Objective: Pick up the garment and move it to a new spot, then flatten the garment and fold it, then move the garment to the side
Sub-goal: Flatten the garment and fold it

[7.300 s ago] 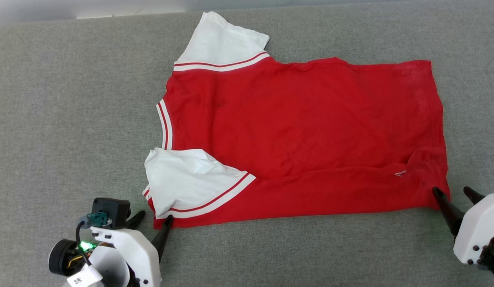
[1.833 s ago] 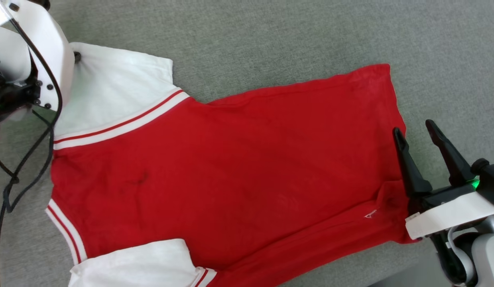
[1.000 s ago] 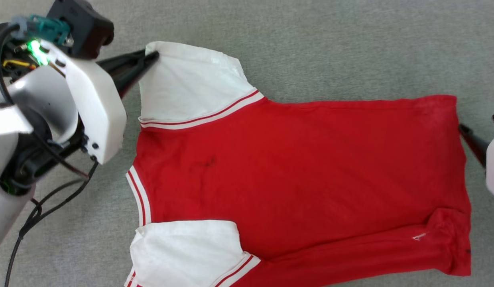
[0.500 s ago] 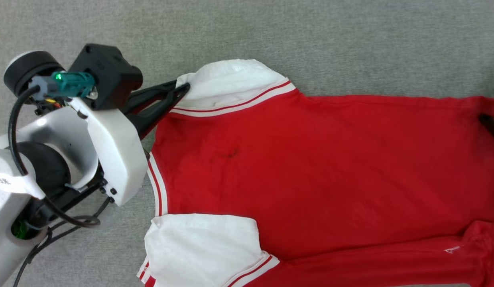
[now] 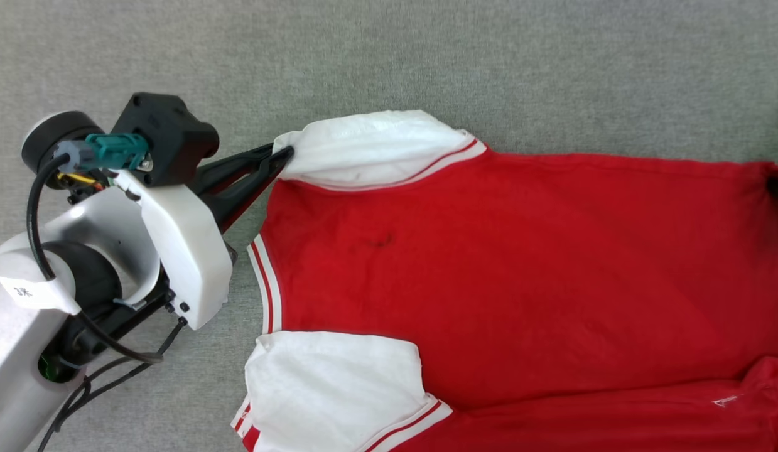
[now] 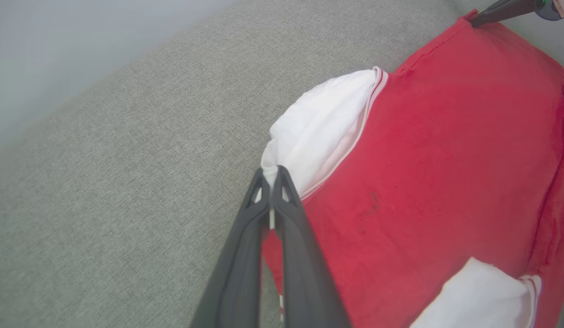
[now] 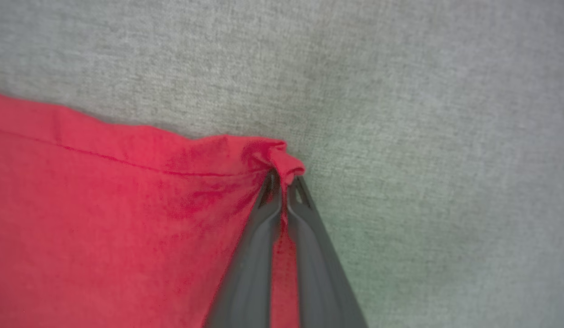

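Red cloth covers much of the grey woven surface (image 5: 426, 56): the garment (image 5: 520, 270) lies spread out, its striped neck band (image 5: 267, 285) toward the robot's left and its hem off to the right. The left jaws are clamped on the outer corner of the far white sleeve (image 5: 376, 147). Their two dark fingers (image 6: 245, 255) are pressed together with a sliver of white cloth between them, and the sleeve bunches up there. The right jaws are closed too, pinching the far hem corner (image 7: 282, 159), where the red cloth puckers into a small roll over the tips. The near sleeve (image 5: 332, 389) lies flat. A small dark mark (image 5: 379, 240) shows near the neck band.
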### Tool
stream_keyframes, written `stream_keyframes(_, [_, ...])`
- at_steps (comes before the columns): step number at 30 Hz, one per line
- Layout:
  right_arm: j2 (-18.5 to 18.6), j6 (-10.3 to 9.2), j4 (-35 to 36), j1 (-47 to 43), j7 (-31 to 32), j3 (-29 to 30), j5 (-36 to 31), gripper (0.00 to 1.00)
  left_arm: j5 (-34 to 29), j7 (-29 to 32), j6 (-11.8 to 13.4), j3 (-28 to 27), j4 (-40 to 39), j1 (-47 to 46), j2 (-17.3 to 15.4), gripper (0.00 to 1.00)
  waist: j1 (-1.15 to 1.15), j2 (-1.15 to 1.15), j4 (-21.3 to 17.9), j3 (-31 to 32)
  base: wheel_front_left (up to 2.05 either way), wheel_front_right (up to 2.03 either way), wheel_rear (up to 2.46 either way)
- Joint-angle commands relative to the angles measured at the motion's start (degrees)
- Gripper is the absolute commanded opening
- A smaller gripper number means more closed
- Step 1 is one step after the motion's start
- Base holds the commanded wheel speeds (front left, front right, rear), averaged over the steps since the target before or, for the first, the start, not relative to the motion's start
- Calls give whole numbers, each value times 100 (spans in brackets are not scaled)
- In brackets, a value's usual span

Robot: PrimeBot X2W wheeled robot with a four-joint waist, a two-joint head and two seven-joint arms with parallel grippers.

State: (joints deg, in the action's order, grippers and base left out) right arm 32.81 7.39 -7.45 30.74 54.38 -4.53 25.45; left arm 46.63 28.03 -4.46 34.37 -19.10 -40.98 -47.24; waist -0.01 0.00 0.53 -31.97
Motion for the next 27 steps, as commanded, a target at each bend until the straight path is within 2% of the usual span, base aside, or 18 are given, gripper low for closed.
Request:
stream_keyframes(1, [-196, 18, -142, -210, -52, -100, 72, 0, 3, -90, 49, -34, 46, 128, 27, 0, 1, 0, -23, 165, 0, 0, 0])
stream_keyframes(12, [-309, 9, 394, -634, -352, 570, 471, 0, 254, -542, 163, -74, 103, 861, -46, 0, 1, 0, -150, 947, 0, 0, 0])
stream_keyframes(17, [-451, 9, 841, -1346, -520, 1086, 585, 0, 384, -774, 427, -60, -66, 1503, -84, 0, 1, 0, -128, 1355, 0, 0, 0])
stream_keyframes(27, [-869, 9, 1432, -2625, -456, 1636, 696, 0, 633, -1079, 751, -34, -242, 2547, -268, 0, 1, 0, -61, 1772, 0, 0, 0])
